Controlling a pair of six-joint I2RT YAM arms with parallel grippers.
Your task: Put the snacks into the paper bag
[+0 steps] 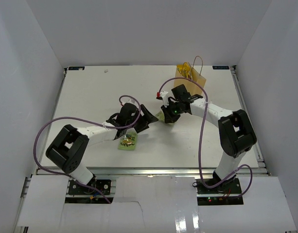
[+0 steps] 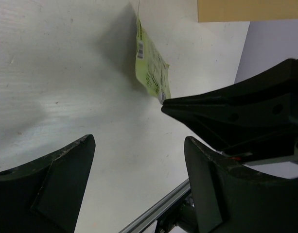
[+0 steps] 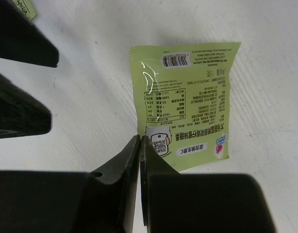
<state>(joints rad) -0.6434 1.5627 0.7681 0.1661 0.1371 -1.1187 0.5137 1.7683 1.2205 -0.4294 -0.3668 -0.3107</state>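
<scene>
White table (image 1: 90, 92): matte surface, faintly scuffed. Plain white walls (image 1: 27, 58) enclose it on three sides. A metal rail (image 1: 246, 111) runs along its right edge (small dark brackets (image 1: 76, 68) at far corners). White panels (image 1: 153, 204) cover the near edge.

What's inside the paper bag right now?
In the top view, something yellow shows in the mouth of the paper bag; I cannot tell how many packs. Anything deeper is hidden by its walls.

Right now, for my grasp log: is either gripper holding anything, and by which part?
The right gripper pinches the light-green packet by one corner; the left gripper is open and empty.
</scene>
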